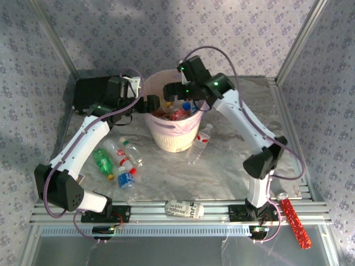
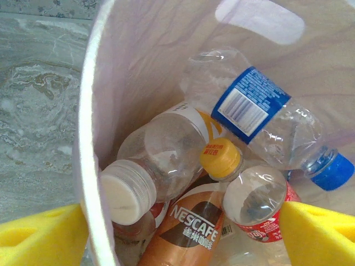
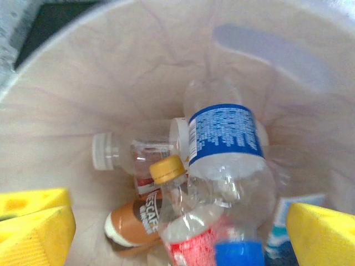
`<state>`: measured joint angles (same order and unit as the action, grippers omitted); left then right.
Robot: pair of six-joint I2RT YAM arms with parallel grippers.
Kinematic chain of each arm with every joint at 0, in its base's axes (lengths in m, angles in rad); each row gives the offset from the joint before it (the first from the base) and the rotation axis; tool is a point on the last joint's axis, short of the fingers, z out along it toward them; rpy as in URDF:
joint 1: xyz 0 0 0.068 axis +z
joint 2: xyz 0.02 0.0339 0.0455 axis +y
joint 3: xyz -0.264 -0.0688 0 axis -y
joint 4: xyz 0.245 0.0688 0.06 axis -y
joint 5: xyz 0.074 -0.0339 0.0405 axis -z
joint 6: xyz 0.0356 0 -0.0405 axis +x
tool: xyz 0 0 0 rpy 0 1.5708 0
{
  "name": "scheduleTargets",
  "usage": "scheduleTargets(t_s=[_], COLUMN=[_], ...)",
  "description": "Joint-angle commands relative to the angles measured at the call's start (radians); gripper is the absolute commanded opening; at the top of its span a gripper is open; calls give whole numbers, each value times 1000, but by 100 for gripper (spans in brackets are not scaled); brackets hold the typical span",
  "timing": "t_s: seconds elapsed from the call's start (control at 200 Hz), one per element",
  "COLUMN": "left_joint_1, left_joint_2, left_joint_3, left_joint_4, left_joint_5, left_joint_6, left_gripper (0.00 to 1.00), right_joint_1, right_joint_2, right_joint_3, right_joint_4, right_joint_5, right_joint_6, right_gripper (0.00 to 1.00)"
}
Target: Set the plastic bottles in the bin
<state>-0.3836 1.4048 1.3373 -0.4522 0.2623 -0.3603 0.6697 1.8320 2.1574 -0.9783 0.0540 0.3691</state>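
While both arms hung over the bin (image 1: 172, 141), I noted the right gripper (image 3: 177, 233) spread wide with nothing between its pads, directly above the bottles lying inside, a blue-labelled bottle (image 3: 224, 133) uppermost. The left gripper (image 2: 177, 238) was likewise spread and empty, straddling the rim at the bin's 9 o'clock.

Judged outstanding: a clear bottle (image 1: 201, 141) lay on the table close against the bin at its 4 o'clock. It was nearer the right arm, with its long axis running 1 to 7 o'clock and its cap towards 1. A green bottle (image 1: 102, 159) lay with a red-labelled bottle (image 1: 124, 158) just beside it at the bin's 8 o'clock. Both were nearer the left arm, axes roughly 11 to 5, caps apparently towards 5.
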Motion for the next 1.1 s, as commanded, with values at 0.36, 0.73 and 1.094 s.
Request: scheduleTargets(t_s=[0.36,0.73,1.094], left_joint_1=[-7,-6,-4], left_joint_2=[13,15,26], left_joint_3=[20,24,30], left_joint_4=[-24,-15,-14], left_joint_5=[31,48,52], left_joint_6=[20,9,-2], left_gripper=[88,88,88], right_joint_1=[-225,-159,-83], right_joint_2=[-605,-655,-462], right_joint_3=[-658,-1212,-1298], right_joint_4=[58,432,611], right_joint_5=[20,-171,-152], right_joint_6=[120,322,338], right_gripper=[97,89,84])
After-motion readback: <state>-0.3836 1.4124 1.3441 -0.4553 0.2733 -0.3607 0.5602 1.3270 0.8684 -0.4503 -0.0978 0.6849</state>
